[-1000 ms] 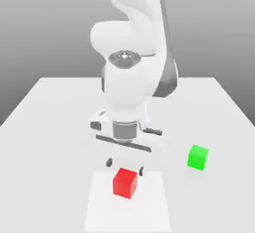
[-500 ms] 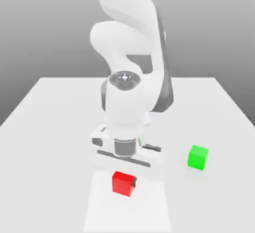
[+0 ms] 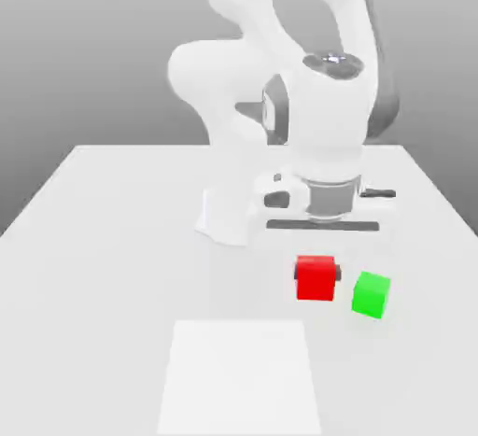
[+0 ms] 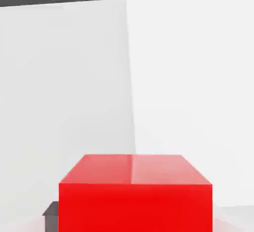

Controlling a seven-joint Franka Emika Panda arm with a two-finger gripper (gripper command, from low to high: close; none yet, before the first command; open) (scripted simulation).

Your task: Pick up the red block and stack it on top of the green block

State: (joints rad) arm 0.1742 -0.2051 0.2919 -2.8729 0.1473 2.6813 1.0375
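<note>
My gripper (image 3: 316, 274) is shut on the red block (image 3: 316, 280), holding it by its sides under the white hand. The block hangs slightly off the table, just to the exterior view's left of the green block (image 3: 371, 295), with a small gap between them. The green block rests on the white table (image 3: 112, 238). In the hand view the red block (image 4: 135, 193) sits close up between the jaws, and one dark fingertip (image 4: 51, 210) shows beside it.
A brighter white square patch (image 3: 241, 378) lies on the table near its front edge. The arm's white base (image 3: 229, 215) stands behind the blocks, at the middle of the table. The table's right edge runs well to the exterior view's right of the green block.
The gripper dropped onto the red block over the white patch and shut on it. It then lifted the block and carried it to the exterior view's right, next to the green block.
</note>
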